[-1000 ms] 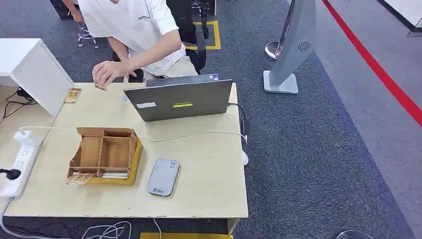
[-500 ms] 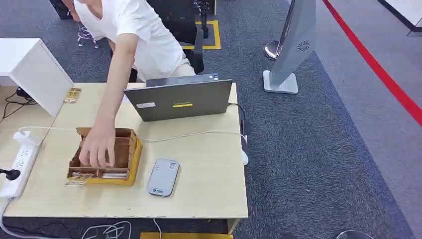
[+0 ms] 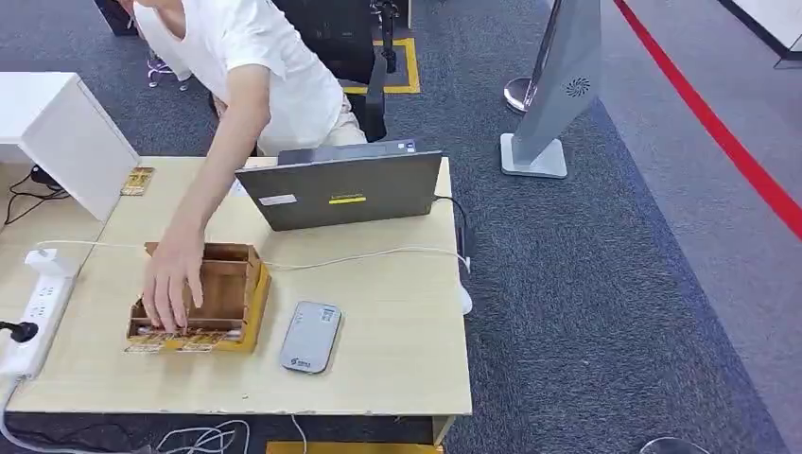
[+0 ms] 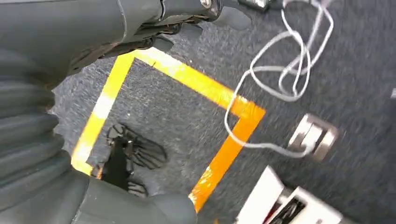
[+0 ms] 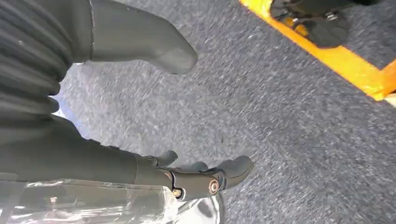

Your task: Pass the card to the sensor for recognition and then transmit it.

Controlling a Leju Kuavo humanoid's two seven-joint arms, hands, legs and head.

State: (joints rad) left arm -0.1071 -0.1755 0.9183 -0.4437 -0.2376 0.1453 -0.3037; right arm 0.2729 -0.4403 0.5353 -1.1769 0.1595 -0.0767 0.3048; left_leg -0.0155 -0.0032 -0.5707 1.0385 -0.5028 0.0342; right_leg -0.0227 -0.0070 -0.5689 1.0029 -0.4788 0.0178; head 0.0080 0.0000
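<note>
Light wooden table (image 3: 397,331) fills the left and centre of the head frame, on grey carpet. Person in a white shirt (image 3: 274,66) leans in from the upper left, arm stretched down across the table. Grey laptop (image 3: 340,189) sits upper centre, lid back facing the camera. Brown compartment tray (image 3: 232,284) is lower left of centre; the person's hand (image 3: 170,288) rests on its left part, fingers down at the front slot where the cards (image 3: 180,334) lie, two card edges sticking out at the tray's front. Grey card sensor (image 3: 310,337) lies just right of the tray, flat. White power strip (image 3: 38,312) at far left edge. Left hand (image 4: 154,28) hangs over the carpet, fingers loosely extended, grasping nothing. Right hand (image 5: 140,107) also hangs, fingers apart, released, nothing held.
</note>
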